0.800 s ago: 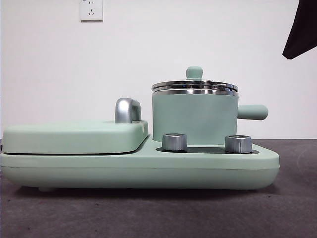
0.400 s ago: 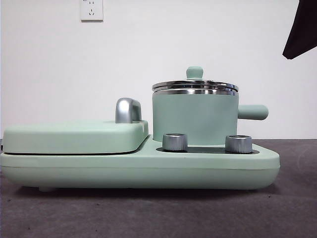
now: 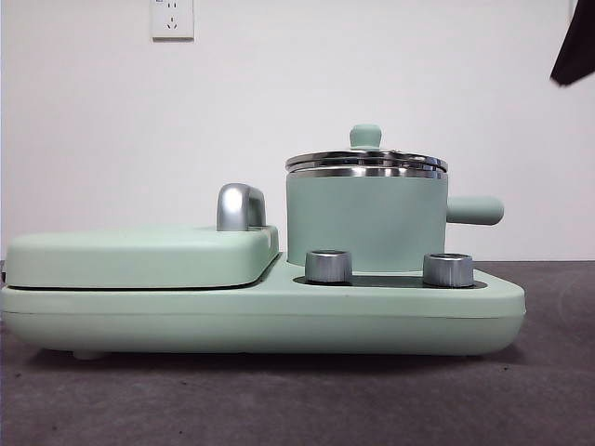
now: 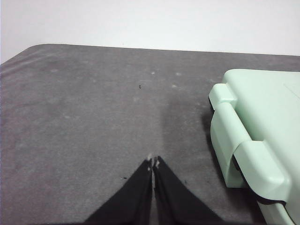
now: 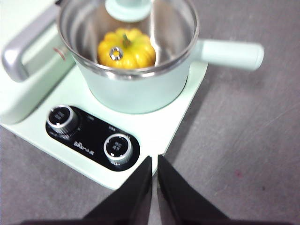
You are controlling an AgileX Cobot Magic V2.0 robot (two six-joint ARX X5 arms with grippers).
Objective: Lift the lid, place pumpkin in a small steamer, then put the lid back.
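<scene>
Pumpkin (image 5: 126,49) — yellow-orange, ribbed, green stem up — sits inside the small steamer (image 3: 364,223), seen through the clear glass of the lid (image 3: 365,160). The lid rests level on the steamer's steel rim, its mint-green knob on top. The steamer stands on the right part of the mint-green griddle unit (image 3: 260,316), its stubby side handle pointing to the right in the front view. Two silver dials (image 5: 118,148) sit on a black panel just in front of the steamer. The flat griddle cover (image 3: 139,255) with its chrome handle (image 3: 239,206) occupies the unit's left part. The right end effector (image 5: 154,161), jaws nearly together and holding nothing, hovers high, off to the right of the unit's right end. The left end effector (image 4: 153,162), jaws likewise closed and empty, hangs over the grey tabletop (image 4: 84,117) beside the unit's hinge end.
</scene>
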